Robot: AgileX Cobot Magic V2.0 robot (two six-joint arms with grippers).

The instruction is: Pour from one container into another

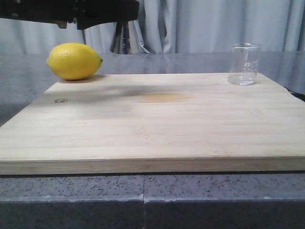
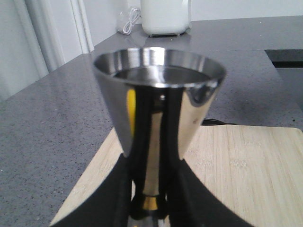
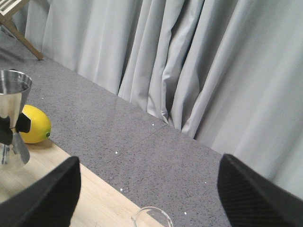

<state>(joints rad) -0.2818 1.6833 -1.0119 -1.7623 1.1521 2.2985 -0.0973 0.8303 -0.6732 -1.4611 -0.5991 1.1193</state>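
aloft, jigger [image 2: 158,101] in left gripper [image 2: 150,189]

Our left arm [image 1: 43,10] reaches in high across the far left of the front view, dark and roughly level. Its gripper [image 2: 150,189] is closed around the narrow waist of the jigger [image 2: 158,94], black fingers [image 2: 106,198] on either side, holding it upright and raised. Our right gripper [image 3: 149,189] hangs with its two black padded fingers [image 3: 45,196] spread wide apart, nothing between them.
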